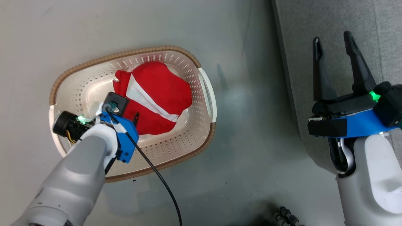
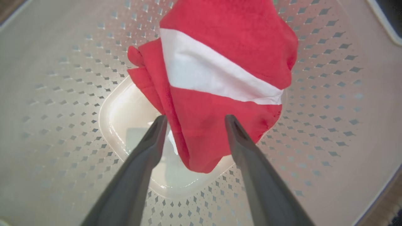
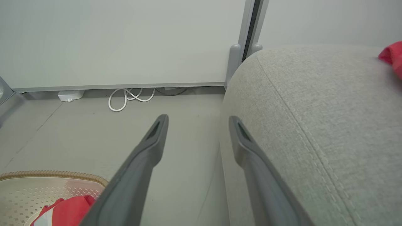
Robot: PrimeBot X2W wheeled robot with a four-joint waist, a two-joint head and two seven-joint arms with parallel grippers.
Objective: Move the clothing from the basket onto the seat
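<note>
Clothing (image 2: 216, 94) lies bunched mid-frame in the basket (image 2: 329, 103), just ahead of the left gripper (image 2: 196, 117), whose fingers are spread. Soft, light and limp, it probably pinches best at the thick lower fold. At far right, the right gripper (image 1: 333, 37) hangs open by the seat (image 3: 314, 110), where a red piece (image 3: 392, 56) rests.

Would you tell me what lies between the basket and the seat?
Just bare grey floor between the basket and the seat, as the head view shows.
</note>
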